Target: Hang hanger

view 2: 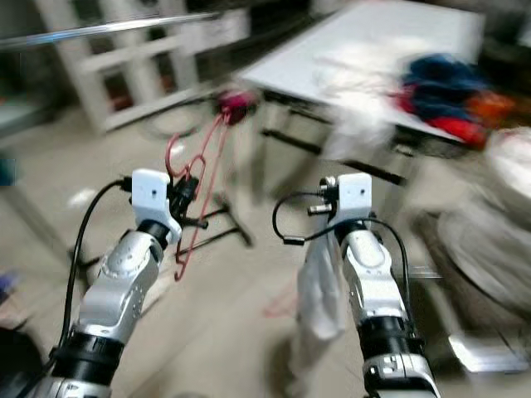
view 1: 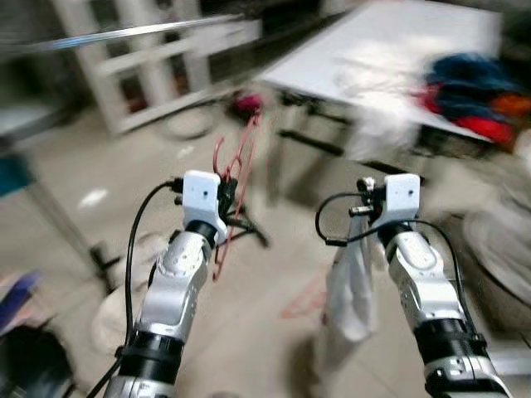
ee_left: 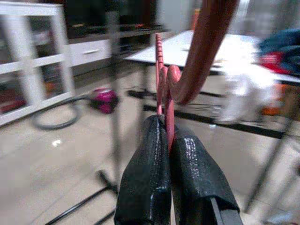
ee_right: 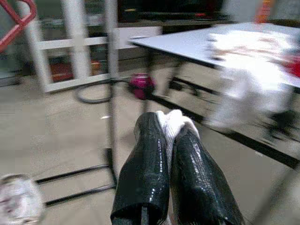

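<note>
My left gripper (ee_left: 168, 140) is clamped on the red hanger (view 1: 236, 178), hook above the fingers; it looks light, stiff and thin, so I'd grip near the neck; right gripper (ee_right: 169, 129) pinches a white cloth (view 1: 350, 282), limp below it; no legible writing anywhere.

Blurred room, cropped hook

Motion blur smears the coloured clothes (view 1: 473, 95) on the table (view 1: 348, 58); the red hanger (ee_left: 165, 101) hook runs past the wrist view's edge.
</note>
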{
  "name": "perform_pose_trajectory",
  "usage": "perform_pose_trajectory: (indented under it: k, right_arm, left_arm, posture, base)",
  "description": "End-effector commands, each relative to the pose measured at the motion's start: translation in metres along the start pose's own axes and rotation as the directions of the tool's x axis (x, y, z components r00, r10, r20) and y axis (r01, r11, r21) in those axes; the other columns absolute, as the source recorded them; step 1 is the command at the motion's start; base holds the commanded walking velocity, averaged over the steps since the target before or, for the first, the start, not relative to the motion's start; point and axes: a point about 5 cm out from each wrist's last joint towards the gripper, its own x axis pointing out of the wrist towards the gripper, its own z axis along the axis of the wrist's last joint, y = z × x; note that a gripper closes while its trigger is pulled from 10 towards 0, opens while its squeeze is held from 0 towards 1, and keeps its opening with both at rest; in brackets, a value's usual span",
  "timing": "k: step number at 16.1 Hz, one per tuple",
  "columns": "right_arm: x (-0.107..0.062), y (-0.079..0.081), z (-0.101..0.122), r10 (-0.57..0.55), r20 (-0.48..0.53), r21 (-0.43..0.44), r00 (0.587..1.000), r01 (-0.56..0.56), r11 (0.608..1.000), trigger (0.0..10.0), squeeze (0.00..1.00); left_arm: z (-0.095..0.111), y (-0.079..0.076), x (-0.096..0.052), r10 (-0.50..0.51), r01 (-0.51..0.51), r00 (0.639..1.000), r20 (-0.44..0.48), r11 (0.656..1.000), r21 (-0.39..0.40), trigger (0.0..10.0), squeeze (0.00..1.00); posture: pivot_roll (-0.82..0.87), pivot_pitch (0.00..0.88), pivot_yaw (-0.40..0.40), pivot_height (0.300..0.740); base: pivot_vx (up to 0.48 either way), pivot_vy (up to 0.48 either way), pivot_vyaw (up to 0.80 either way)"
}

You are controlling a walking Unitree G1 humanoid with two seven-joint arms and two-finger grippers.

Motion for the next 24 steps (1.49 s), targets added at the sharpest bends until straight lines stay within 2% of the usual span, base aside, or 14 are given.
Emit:
perform_pose_trajectory:
  k: [1, 4, 5, 14, 19, 24]
  right_arm:
    - [0.0007, 0.0013, 0.004, 0.011, 0.025, -0.001, 1.0, -0.01, 1.0, 10.0, 0.0]
    - [0.0008, 0.001, 0.0041, 0.01, 0.027, 0.005, 1.0, -0.01, 1.0, 10.0, 0.0]
    - [0.0015, 0.0012, 0.0015, 0.005, 0.004, 0.027, 1.0, -0.005, 1.0, 10.0, 0.0]
    - [0.0014, -0.004, 0.0008, -0.02, 0.003, 0.024, 1.0, 0.02, 1.0, 10.0, 0.0]
    - [0.0015, -0.002, 0.0014, -0.009, 0.013, -0.004, 1.0, 0.009, 1.0, 10.0, 0.0]
    - [0.0042, -0.0076, 0.0064, -0.019, 0.021, -0.018, 1.0, 0.019, 1.0, 10.0, 0.0]
  left_arm:
    - [0.004, 0.0, 0.0017, 0.001, -0.001, 1.0, 0.009, 1.0, 0.016, 10.0, 0.0]
    - [0.0056, -0.0018, 0.0024, -0.018, 0.017, 1.0, 0.023, 0.999, 0.044, 10.0, 0.0]
    - [0.0055, -0.0017, 0.0019, -0.022, 0.021, 0.999, 0.023, 0.999, 0.045, 10.0, 0.0]
    - [0.0053, -0.0058, 0.0033, -0.058, 0.057, 0.998, 0.022, 0.997, 0.045, 10.0, 0.0]
    - [0.0068, -0.0049, 0.0037, -0.04, 0.039, 0.999, 0.027, 0.999, 0.034, 10.0, 0.0]
    - [0.0088, -0.0069, 0.0043, -0.033, 0.032, 0.999, 0.042, 0.999, 0.005, 10.0, 0.0]
  posture:
    - [0.02, 0.0, -0.015, 0.74]
    - [0.02, 0.0, -0.015, 0.74]
    - [0.02, 0.0, -0.015, 0.74]
    - [0.01, 0.0, -0.01, 0.74]
    - [0.02, 0.0, -0.011, 0.74]
    - [0.02, 0.0, -0.017, 0.74]
  base:
    - [0.416, 0.0, 0.0]
    - [0.436, 0.0, 0.0]
    - [0.458, 0.0, -0.77]
    - [0.464, 0.0, -0.74]
    - [0.466, 0.0, 0.0]
    - [0.46, 0.0, 0.0]
